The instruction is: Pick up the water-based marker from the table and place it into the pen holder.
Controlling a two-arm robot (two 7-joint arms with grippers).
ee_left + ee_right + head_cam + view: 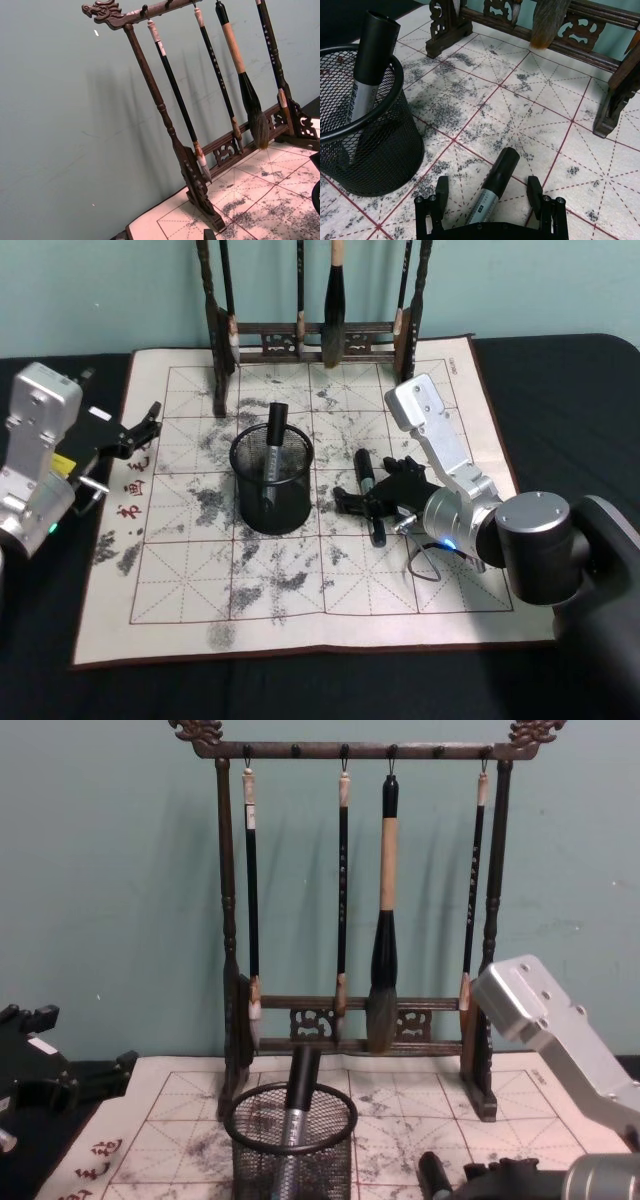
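A black and grey water-based marker (364,468) lies on the cream mat of the table (200,580), just right of the pen holder (272,490). My right gripper (372,498) is low over the marker and open. In the right wrist view the marker (492,187) lies between the two fingers (441,189), which stand apart on either side of it. The black mesh pen holder (367,150) holds another marker (372,65), which leans upright against its rim. My left gripper (140,430) is parked open at the mat's left edge.
A tall dark wooden brush rack (310,340) with hanging brushes stands at the mat's far edge, behind the pen holder (290,1140). The right arm (560,1030) reaches in from the right. Bare mat lies in front of the holder.
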